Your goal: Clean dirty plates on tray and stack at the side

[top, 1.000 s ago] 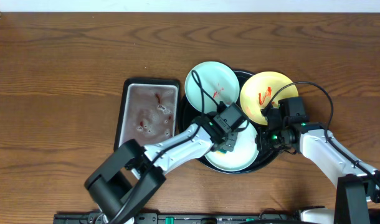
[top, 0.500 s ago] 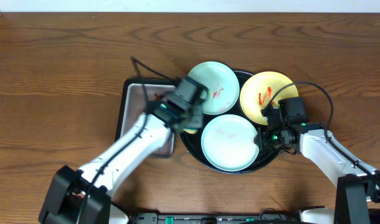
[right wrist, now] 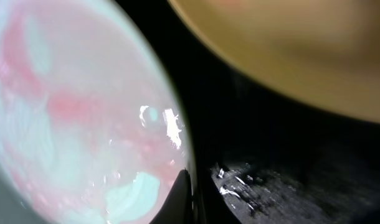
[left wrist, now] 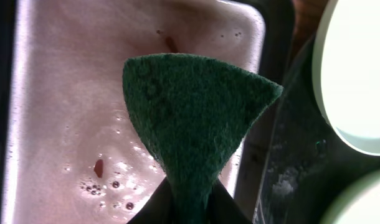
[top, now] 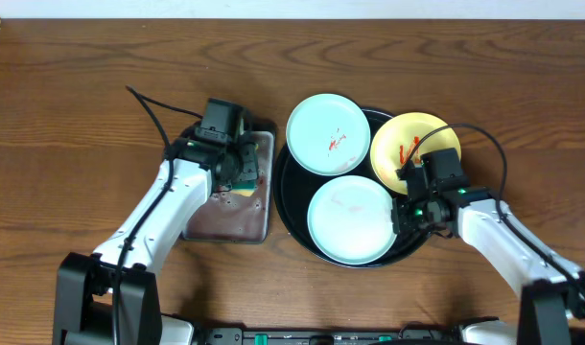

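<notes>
Black glossy tray (top: 289, 196) holds a red-streaked yellow plate (top: 408, 144), a far mint plate (top: 328, 134) and a near mint plate (top: 352, 218), while the left gripper (top: 243, 177) pinches a green sponge (left wrist: 196, 118) over the wet grey pan (top: 225, 216) and the right gripper (top: 406, 216) rests, fingers pressed together, at the near mint plate's rim.

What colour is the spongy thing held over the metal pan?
The sponge is dark green on its scrubbing face, clearest in the left wrist view.

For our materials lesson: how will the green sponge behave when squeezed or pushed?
Probably floppy: the sponge folds where the left gripper pinches it. Likely light, held by that one pinch; maybe soggy, given the wet pan.
</notes>
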Motion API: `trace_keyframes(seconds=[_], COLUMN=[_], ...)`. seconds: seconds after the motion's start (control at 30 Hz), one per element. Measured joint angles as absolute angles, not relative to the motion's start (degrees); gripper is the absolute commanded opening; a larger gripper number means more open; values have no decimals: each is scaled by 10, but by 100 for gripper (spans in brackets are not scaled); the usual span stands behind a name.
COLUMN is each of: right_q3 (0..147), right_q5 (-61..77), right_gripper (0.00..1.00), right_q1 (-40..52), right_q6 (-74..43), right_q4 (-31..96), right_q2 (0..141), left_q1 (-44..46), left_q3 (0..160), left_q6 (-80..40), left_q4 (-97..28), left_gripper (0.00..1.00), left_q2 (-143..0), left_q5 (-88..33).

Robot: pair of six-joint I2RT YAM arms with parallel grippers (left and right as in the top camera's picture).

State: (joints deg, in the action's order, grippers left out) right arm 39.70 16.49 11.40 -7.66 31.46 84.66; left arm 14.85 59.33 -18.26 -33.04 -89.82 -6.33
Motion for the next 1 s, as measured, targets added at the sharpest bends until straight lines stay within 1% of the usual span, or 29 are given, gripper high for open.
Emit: trace_keyframes(seconds=[0.2, 0.3, 0.53, 0.67, 0.83, 1.0], right_q3=[435, 446, 449, 468, 503, 506], right_q5=[86, 34, -120, -178, -254, -347], right_gripper=[1, 1, 1, 1, 1, 1], right_q1=[118, 138, 221, 270, 331, 396], right_q6=[-72, -72, -67, -48, 3, 56], right_q4=[327, 323, 324, 323, 317, 314], right_q2=[761, 729, 712, 712, 712, 712], left_q1=[145, 145, 145, 145, 145, 145], left_q3=[593, 593, 593, 593, 593, 593], left_q6=[-179, -179, -179, -179, -179, -179], left_q4=[-330, -330, -330, -330, -330, -330], left_gripper=[16, 16, 16, 16, 16, 16], left_q2=[-898, -898, -898, -898, -898, -898], left_q5=[-72, -72, -74, -74, -74, -74])
